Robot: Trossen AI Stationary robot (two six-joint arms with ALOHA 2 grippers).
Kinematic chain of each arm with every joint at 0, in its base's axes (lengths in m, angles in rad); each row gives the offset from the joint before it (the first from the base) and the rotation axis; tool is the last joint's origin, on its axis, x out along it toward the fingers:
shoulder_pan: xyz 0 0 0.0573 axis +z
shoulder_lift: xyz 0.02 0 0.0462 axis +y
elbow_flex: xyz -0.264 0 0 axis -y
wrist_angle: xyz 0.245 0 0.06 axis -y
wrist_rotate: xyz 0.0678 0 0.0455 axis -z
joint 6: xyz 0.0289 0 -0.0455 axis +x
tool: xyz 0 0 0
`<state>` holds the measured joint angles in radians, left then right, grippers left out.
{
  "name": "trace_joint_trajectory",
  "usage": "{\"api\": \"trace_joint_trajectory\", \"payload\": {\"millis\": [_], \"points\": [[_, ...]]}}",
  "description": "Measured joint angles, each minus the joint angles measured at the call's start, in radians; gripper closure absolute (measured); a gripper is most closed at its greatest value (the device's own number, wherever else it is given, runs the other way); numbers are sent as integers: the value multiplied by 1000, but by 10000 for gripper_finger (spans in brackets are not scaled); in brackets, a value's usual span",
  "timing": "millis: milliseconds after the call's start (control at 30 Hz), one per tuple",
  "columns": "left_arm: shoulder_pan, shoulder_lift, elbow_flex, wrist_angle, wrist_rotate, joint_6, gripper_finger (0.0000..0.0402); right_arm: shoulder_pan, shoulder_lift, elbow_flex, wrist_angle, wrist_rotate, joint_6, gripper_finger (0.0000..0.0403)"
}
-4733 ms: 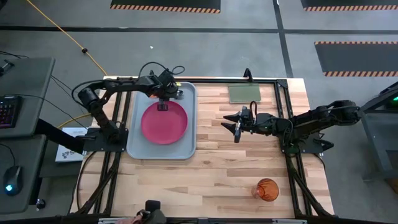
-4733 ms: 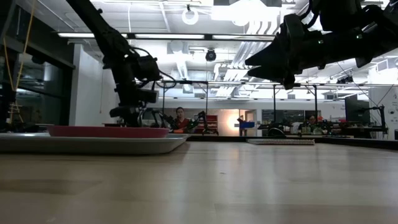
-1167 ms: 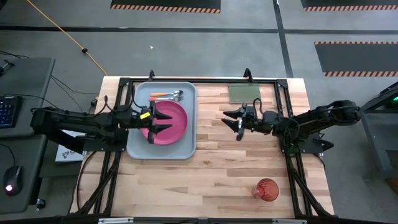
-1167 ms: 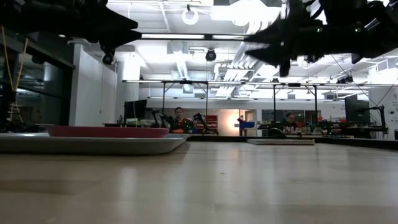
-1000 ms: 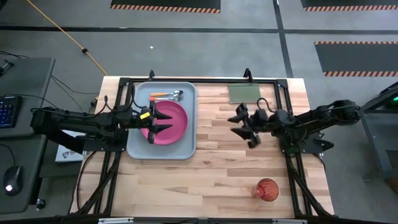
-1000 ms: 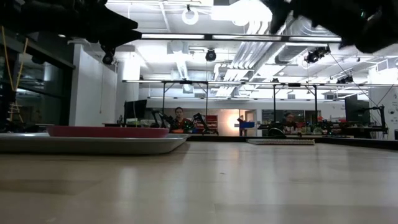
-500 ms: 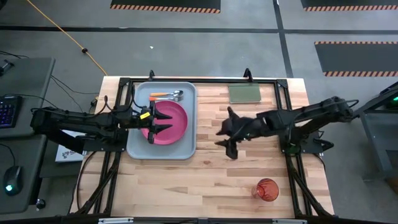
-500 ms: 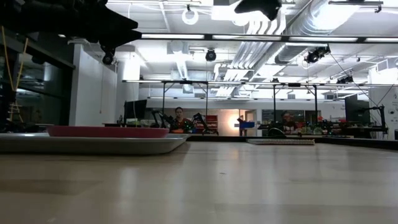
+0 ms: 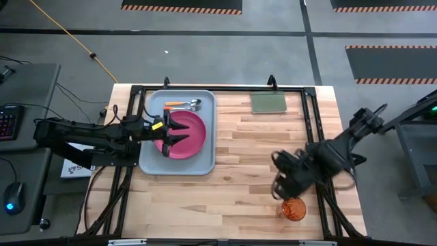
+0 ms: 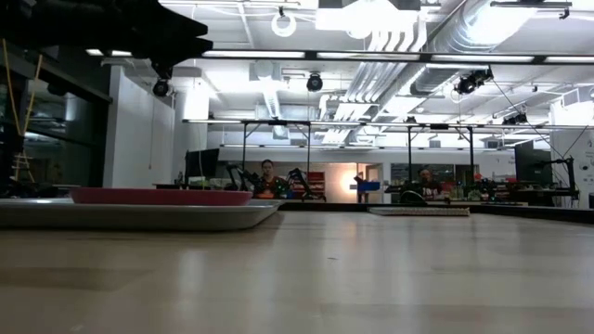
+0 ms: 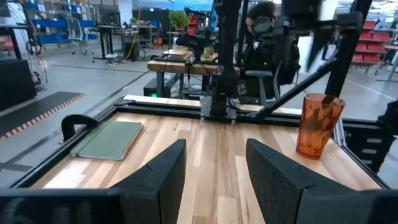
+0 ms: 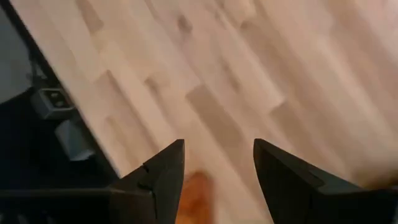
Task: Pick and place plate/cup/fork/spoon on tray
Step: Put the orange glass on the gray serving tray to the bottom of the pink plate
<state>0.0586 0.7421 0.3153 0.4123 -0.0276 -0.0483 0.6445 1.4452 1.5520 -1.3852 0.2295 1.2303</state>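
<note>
cup (image 9: 294, 208): looking light and slick, I'd be gripping mid-wall
right gripper (image 9: 281, 183): hovering beside it, fingers wide, empty
left gripper (image 9: 172, 134): idling over plate (image 9: 191, 140), fingers apart

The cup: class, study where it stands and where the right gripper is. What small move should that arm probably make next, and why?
Probably lower the open right gripper around the cup. The cup stands alone on the table, while the plate, fork and spoon already lie on the tray. The left gripper waits over the plate.
</note>
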Motion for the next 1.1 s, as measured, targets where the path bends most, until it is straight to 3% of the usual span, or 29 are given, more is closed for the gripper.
{"api": "trace_joint_trajectory", "payload": {"millis": [233,467,800,1100], "points": [[0,0,0,5,-3,0,245,198,17,-1,21,31,290,221],[0,0,0,4,-11,0,245,286,83,-2,-51,47,490,221],[0,0,0,4,-11,-2,245,275,183,-2,-95,-101,499,221],[0,0,0,4,-11,-2,245,272,199,-3,-65,-129,504,221]]}}
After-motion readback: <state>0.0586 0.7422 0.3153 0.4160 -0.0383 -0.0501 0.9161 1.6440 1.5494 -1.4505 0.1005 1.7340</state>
